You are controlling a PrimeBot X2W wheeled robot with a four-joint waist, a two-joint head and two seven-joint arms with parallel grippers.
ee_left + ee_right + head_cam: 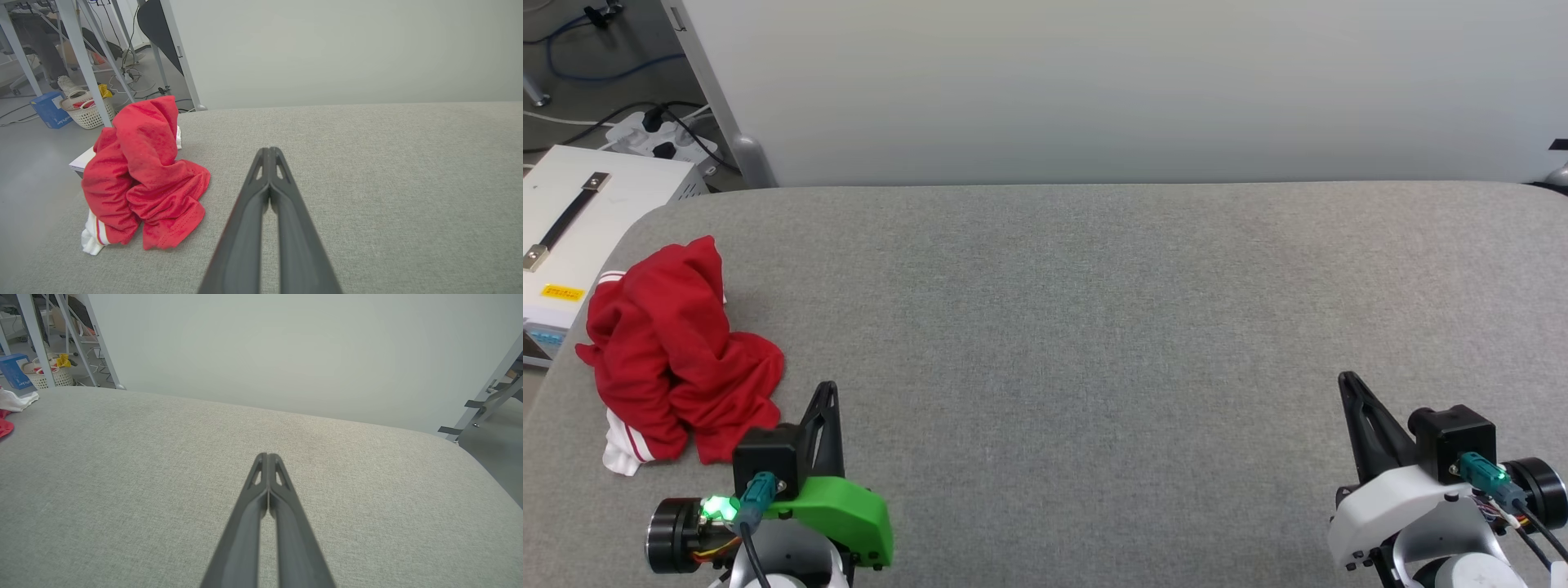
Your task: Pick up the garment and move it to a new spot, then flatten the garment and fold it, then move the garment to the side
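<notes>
— Which step?
— The first, the pick-up, not begun. On the grey bench (1094, 327) the garment (674, 351) lies crumpled by the left edge.
— Your hands?
— My left hand (827, 389) and right hand (1346, 380) are closed, empty. I judge the left must open, then reach for the heap.

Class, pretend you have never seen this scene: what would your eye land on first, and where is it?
The crumpled red garment, a white sleeve poking out beneath, jumps out at the left edge of the grey padded table. Next come the left gripper, shut, just right of the heap, and the right gripper, shut, at the lower right.
</notes>
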